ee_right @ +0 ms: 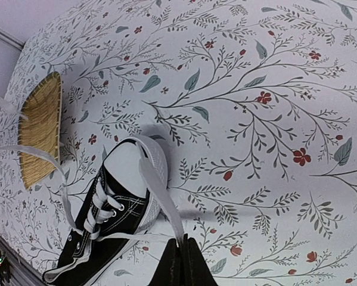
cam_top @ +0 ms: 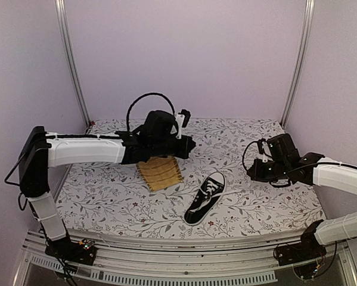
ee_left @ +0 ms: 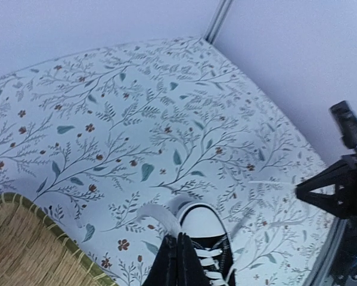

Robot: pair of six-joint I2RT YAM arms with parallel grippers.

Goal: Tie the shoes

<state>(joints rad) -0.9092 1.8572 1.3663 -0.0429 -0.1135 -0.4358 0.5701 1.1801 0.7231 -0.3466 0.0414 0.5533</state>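
The black sneaker (cam_top: pixel 205 198) with white laces and a white toe cap lies on the floral table, toe pointing to the far right. My left gripper (cam_top: pixel 187 146) hovers above and slightly to the left of it. In the left wrist view the left gripper (ee_left: pixel 178 237) is shut on a white lace (ee_left: pixel 157 217) that runs from the shoe (ee_left: pixel 203 223). My right gripper (cam_top: pixel 254 170) hovers to the right of the shoe. In the right wrist view the right gripper (ee_right: pixel 183 239) is shut on the other white lace (ee_right: pixel 157 190), which rises across the toe of the shoe (ee_right: pixel 106 220).
A yellow woven mat (cam_top: pixel 160 173) lies left of the shoe, under the left arm; it also shows in the left wrist view (ee_left: pixel 23 250) and the right wrist view (ee_right: pixel 41 131). Pale walls and metal posts (cam_top: pixel 297 59) enclose the table. The right arm (ee_left: pixel 345 179) shows in the left wrist view.
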